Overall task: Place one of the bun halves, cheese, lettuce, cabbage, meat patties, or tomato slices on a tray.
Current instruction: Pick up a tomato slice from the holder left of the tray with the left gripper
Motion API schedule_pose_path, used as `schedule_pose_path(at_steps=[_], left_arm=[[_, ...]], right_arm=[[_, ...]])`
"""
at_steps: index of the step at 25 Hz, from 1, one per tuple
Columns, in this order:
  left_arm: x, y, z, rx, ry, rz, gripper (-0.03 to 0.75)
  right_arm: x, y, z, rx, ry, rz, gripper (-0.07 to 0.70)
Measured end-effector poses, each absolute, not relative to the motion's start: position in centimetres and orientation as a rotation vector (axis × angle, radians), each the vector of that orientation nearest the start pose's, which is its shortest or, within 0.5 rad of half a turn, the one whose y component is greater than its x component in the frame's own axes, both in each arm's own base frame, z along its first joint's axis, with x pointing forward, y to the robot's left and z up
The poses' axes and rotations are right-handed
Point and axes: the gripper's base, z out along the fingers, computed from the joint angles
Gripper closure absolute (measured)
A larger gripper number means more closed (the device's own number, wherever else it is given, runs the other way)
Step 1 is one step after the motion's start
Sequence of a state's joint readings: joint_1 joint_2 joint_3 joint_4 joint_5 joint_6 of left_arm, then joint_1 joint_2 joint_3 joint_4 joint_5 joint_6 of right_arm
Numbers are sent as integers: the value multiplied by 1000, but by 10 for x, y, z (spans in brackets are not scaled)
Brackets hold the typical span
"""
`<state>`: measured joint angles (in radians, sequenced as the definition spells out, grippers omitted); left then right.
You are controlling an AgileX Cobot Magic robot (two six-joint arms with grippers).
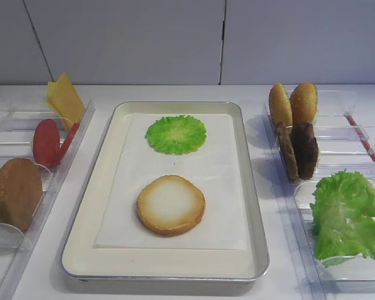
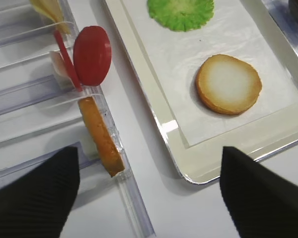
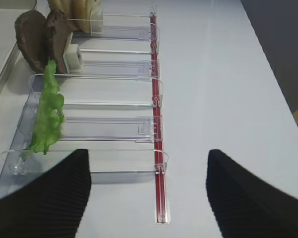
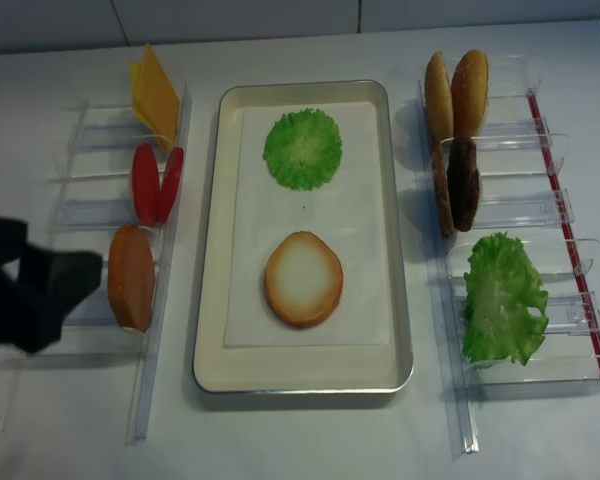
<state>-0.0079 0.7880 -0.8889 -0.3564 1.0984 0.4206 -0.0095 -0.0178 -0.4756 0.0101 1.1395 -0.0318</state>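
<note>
The silver tray (image 1: 257,206) sits in the centre of the white table (image 4: 310,440), lined with white paper (image 1: 231,181). On the paper, a bun half (image 1: 171,204) lies flat with its pale cut face up in the lower middle of the tray, and a round green cabbage leaf (image 1: 175,134) lies flat in the upper middle, well apart from the bun.

At the left of the high view a clear plastic rack (image 1: 25,250) holds, from top to bottom, yellow cheese (image 1: 64,98) slices, two red tomato slices (image 1: 47,142) standing on edge, and another bun half (image 1: 16,193) standing on edge. At the right, a second rack (image 1: 362,140) holds two upright bun halves (image 1: 292,104) at the top, two dark meat patties (image 1: 299,150) on edge below them, and a frilly lettuce (image 1: 347,215) leaf at the lower right.

The left end effector (image 2: 149,193) hovers over the outer left side of the left rack. Its two dark fingers (image 2: 35,193) fill the bottom corners of the left wrist view, spread wide apart with nothing between them. In the realsense view it shows as a dark shape at the left edge, beside the rack's bun half.

The right end effector (image 3: 149,196) hangs short of the right rack's lower end; its fingers (image 3: 44,198) are likewise spread wide and empty, with the rack's red strip (image 3: 158,148) running between them.
</note>
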Motion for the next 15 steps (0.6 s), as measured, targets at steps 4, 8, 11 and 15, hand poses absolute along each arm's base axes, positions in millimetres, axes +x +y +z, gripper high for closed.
schedule_pose_path(at_steps=[4, 8, 11, 15], left_arm=[[154, -38, 349, 528, 2419, -316, 157], [172, -55, 352, 608, 2412, -354, 157], [187, -72, 350, 642, 2445, -308, 157], [208, -92, 343, 591, 2530, -175, 157]], right_arm=[[-8, 1, 264, -25, 2130, -12, 129], [-8, 1, 264, -25, 2130, -12, 129], [-8, 1, 264, -25, 2130, -12, 129], [-8, 1, 264, -25, 2130, -12, 129]])
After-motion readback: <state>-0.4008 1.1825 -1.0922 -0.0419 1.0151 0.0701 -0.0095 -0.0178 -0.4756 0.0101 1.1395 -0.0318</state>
